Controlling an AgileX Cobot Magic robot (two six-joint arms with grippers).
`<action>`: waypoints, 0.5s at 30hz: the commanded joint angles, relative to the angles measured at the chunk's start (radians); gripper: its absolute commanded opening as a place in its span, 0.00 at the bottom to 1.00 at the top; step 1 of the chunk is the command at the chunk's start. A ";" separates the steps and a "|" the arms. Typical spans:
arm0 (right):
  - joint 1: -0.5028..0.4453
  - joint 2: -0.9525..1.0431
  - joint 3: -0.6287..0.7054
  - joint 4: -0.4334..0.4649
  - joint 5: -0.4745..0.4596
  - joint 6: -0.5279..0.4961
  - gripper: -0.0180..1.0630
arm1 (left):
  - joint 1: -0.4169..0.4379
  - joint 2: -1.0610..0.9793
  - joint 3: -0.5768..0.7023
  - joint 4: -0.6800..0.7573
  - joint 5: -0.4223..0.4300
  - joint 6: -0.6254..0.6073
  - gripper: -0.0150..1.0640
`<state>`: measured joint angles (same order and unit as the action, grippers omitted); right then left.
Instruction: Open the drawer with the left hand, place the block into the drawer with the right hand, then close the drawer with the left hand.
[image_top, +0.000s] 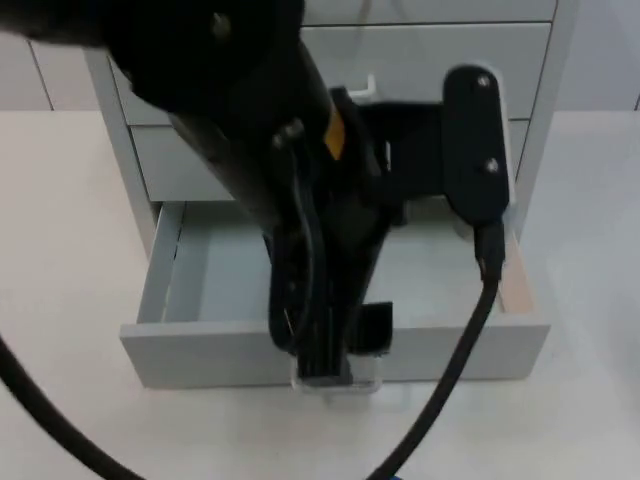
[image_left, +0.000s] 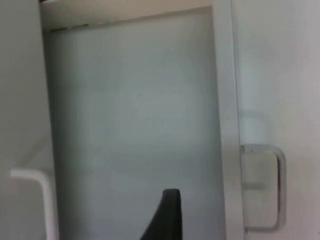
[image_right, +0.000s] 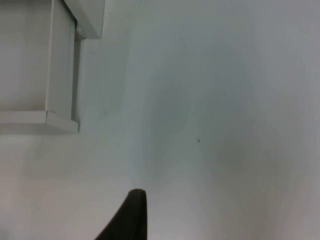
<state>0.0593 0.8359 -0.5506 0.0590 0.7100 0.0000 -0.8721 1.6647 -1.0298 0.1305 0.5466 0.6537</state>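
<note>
A white tabletop (image_top: 60, 250) is carrying a grey drawer cabinet (image_top: 130, 160) that is standing at the upper middle of the top view. Its lowest drawer (image_top: 210, 350) is standing pulled out toward the lower edge of the picture, and its grey inside floor (image_top: 215, 270) is lying bare where it is showing. A closed drawer front (image_top: 175, 165) is sitting above it.

The left arm is reaching down from the upper left of the top view, and the left end effector (image_top: 325, 370) is hanging at the middle of the open drawer's front panel, right at the handle (image_top: 370, 385). I cannot tell if its fingers are wide or narrow. In the left wrist view the drawer's inside (image_left: 135, 125) is lying just ahead of the black fingertip (image_left: 167, 215), and a metal handle (image_left: 272, 187) is sitting on the front panel (image_left: 280, 75) beside it.

The right end effector is waiting over bare tabletop (image_right: 210, 125) near the corner of the cabinet (image_right: 60, 65); one black fingertip (image_right: 131, 215) is visible, so its opening cannot be told.
</note>
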 joint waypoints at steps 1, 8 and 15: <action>-0.005 -0.002 -0.007 0.004 0.003 -0.012 0.99 | 0.005 -0.042 -0.002 0.004 0.041 -0.057 0.76; -0.005 -0.002 -0.007 0.004 0.008 -0.012 0.99 | 0.157 -0.116 -0.002 -0.121 0.104 -0.160 0.76; -0.005 -0.002 -0.007 0.004 0.011 -0.012 0.99 | 0.407 -0.192 -0.002 -0.371 0.189 -0.160 0.76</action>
<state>0.0593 0.8359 -0.5506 0.0590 0.7155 0.0000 -0.4859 1.4918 -1.0298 -0.1862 0.7184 0.5068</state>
